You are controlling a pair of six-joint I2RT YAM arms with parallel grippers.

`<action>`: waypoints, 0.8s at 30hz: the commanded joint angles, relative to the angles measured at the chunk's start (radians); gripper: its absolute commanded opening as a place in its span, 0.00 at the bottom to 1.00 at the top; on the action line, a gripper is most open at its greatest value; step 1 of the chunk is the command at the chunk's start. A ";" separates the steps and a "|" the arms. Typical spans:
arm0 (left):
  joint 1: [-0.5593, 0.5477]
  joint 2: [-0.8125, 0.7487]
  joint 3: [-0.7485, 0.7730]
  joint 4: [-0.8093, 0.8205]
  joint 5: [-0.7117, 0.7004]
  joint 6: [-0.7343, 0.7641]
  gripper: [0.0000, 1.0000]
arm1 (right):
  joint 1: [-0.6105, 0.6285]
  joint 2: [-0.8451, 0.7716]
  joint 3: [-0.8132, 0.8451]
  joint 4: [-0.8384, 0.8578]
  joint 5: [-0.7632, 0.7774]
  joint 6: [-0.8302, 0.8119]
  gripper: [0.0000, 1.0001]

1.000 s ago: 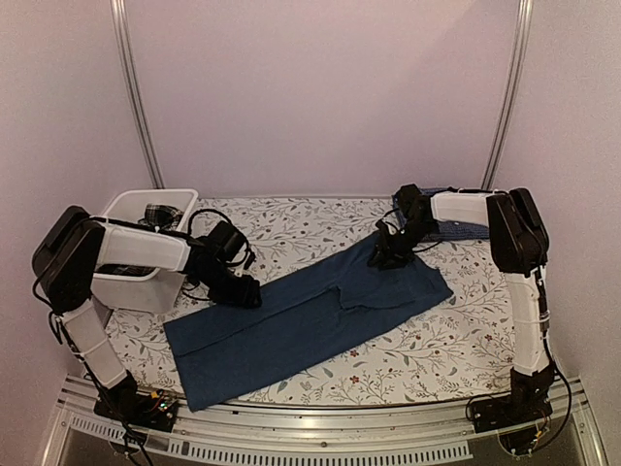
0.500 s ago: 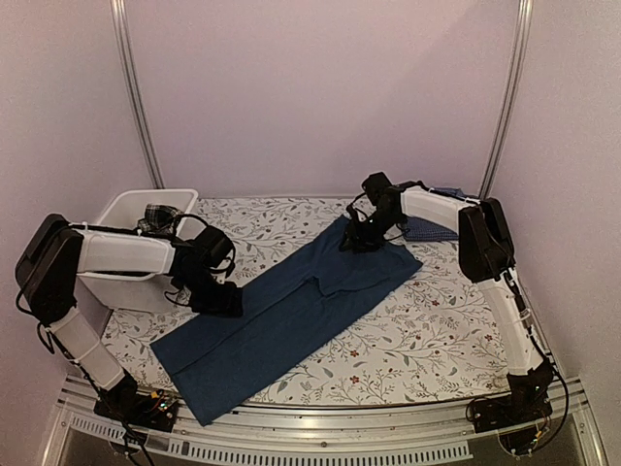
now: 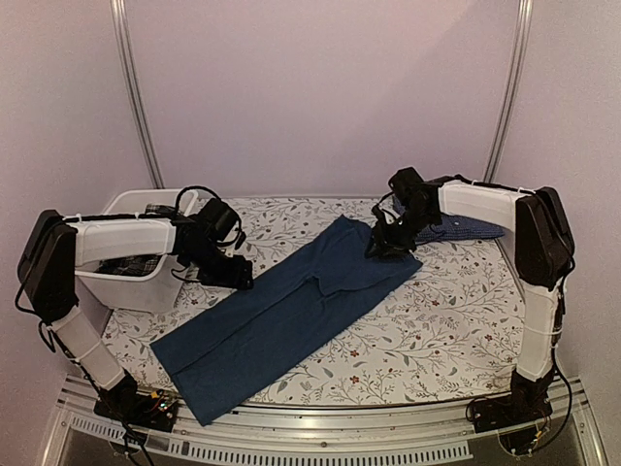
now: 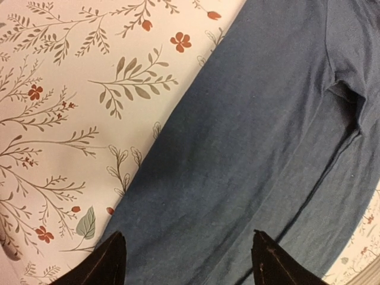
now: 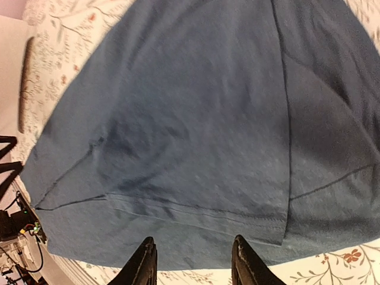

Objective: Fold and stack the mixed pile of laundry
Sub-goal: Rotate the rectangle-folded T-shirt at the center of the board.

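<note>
Though over the T-shirt (image 4: 249, 148), left gripper (image 4: 187, 258) gapes wide, right gripper (image 5: 193, 261) half, both empty.

Left arm (image 3: 126, 238) extended, left fingers (image 4: 108, 264) parted, right arm (image 3: 480, 202) extended, right fingers (image 5: 142, 264) parted

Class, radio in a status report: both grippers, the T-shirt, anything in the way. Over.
Left gripper open, over T-shirt edge. Right gripper open, over its far end. Nothing on the T-shirt; tub off to the left.

A plain dark blue T-shirt (image 3: 291, 311) is seen against a white tablecloth (image 3: 456, 320) printed with green sprigs and red flowers.
</note>
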State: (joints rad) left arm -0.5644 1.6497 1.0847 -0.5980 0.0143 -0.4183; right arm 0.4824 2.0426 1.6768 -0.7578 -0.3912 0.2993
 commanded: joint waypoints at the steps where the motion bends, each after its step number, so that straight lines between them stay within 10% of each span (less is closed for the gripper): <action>1: -0.007 -0.013 0.008 -0.008 -0.005 0.023 0.72 | 0.004 -0.008 -0.137 0.032 0.053 0.025 0.41; 14: -0.009 -0.098 -0.059 -0.014 0.013 0.004 0.73 | -0.024 0.268 -0.012 0.058 0.163 -0.027 0.35; 24: -0.164 -0.198 -0.143 -0.032 0.031 0.042 0.75 | -0.096 0.620 0.647 -0.042 0.307 -0.225 0.34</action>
State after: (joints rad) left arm -0.6304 1.4731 0.9684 -0.6117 0.0338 -0.4103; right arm 0.4248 2.5004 2.1319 -0.7597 -0.2359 0.2039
